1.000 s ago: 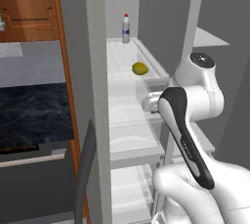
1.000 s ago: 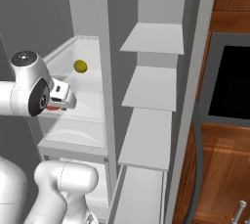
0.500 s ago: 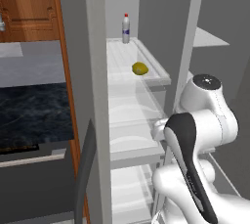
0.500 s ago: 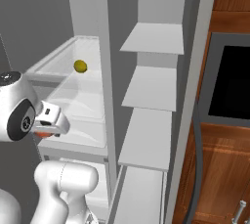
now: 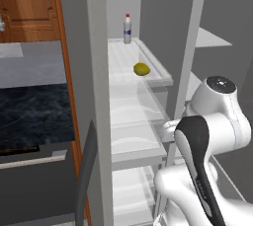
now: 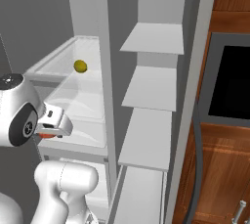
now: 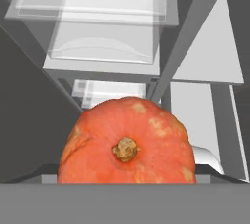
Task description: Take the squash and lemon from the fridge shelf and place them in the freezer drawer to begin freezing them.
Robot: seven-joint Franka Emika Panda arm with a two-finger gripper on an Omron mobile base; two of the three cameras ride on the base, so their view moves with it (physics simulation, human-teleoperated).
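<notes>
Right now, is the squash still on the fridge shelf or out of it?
Out. The squash sits right at the hand camera, carried low in front of the fridge, while the lemon lies on the fridge shelf.

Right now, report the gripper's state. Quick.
Gripper: shut on the squash, carried outside the fridge, below the shelf where the lemon lies.

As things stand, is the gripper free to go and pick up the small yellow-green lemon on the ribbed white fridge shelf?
Probably not yet: the gripper appears shut on the orange-red squash. The small yellow-green lemon lies unobstructed on the ribbed white fridge shelf.
</notes>
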